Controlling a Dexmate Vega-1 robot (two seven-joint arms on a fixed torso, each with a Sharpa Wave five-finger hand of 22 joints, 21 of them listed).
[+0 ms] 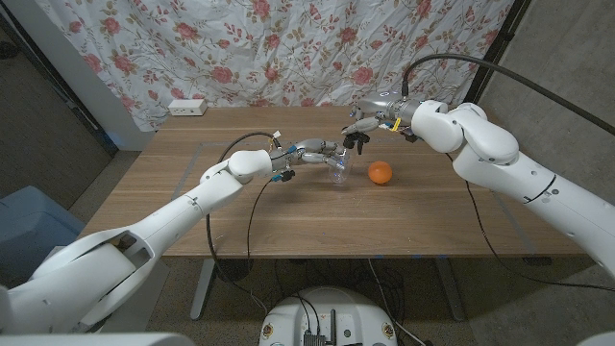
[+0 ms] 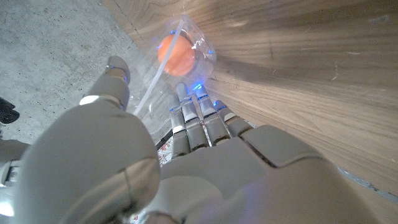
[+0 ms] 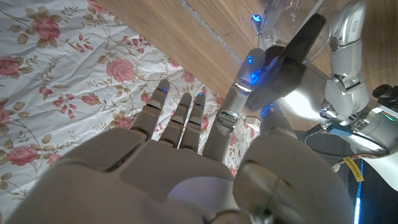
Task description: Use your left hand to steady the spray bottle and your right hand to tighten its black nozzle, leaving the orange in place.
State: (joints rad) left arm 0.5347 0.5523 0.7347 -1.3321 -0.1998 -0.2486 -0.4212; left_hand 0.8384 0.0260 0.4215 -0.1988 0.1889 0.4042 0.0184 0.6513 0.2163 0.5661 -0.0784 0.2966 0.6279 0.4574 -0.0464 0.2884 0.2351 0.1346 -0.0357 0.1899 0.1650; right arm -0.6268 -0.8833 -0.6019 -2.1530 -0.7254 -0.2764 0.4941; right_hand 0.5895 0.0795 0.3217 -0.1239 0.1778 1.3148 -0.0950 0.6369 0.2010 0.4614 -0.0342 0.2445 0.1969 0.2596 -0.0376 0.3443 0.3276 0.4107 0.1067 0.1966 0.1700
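The spray bottle [image 1: 338,171] is clear plastic and stands upright on the wooden bench [image 1: 288,216], its see-through body ringed by the left hand's fingers [image 1: 322,151]. In the left wrist view a thin white tube runs down inside the clear body [image 2: 186,56]. Its black nozzle [image 1: 356,142] sits at the top, under the right hand's fingers [image 1: 367,124], which close on it from above. The orange [image 1: 381,172] is round and bright, resting on the bench just beside the bottle, on the side away from the left fingers.
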